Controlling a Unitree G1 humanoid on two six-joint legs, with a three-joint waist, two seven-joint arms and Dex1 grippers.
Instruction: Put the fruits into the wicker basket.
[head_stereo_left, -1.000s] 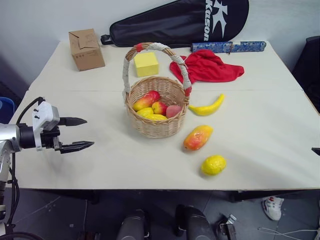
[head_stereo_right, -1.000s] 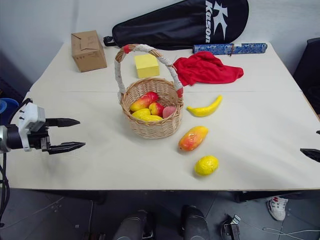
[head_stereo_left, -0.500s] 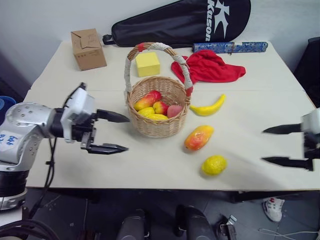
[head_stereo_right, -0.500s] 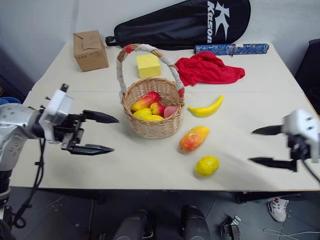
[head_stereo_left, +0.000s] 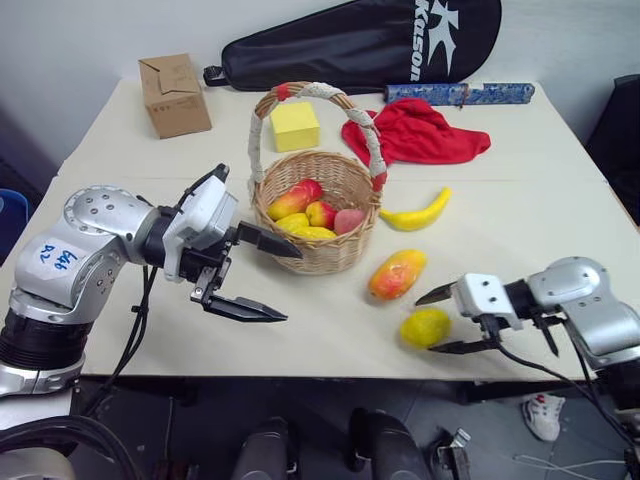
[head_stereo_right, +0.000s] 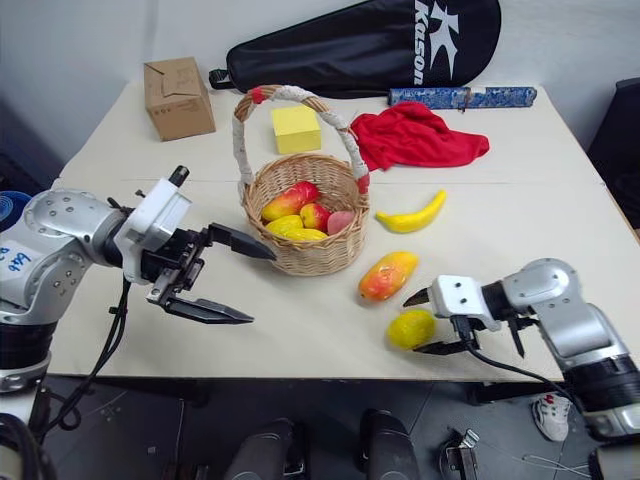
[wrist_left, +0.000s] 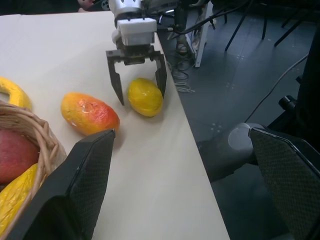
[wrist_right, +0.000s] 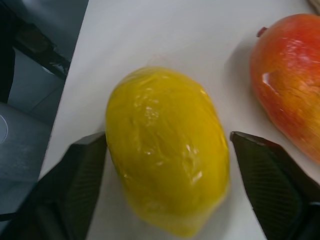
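Orange-red mango (head_stereo_left: 397, 274) beside lemon (head_stereo_left: 425, 327)

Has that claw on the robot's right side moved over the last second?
Yes. The right claw has swung in from the table's right edge toward the lemon, and its fingers now straddle the fruit, which lies on the table.

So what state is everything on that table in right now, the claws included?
lemon: lying near the table edge, between the right gripper's fingers, not lifted
mango: lying on the table beside the basket
banana: lying on the table
wicker basket: upright, fruit already inside
right gripper: open around the lemon
left gripper: open, empty
cardboard box: closed
red cloth: crumpled
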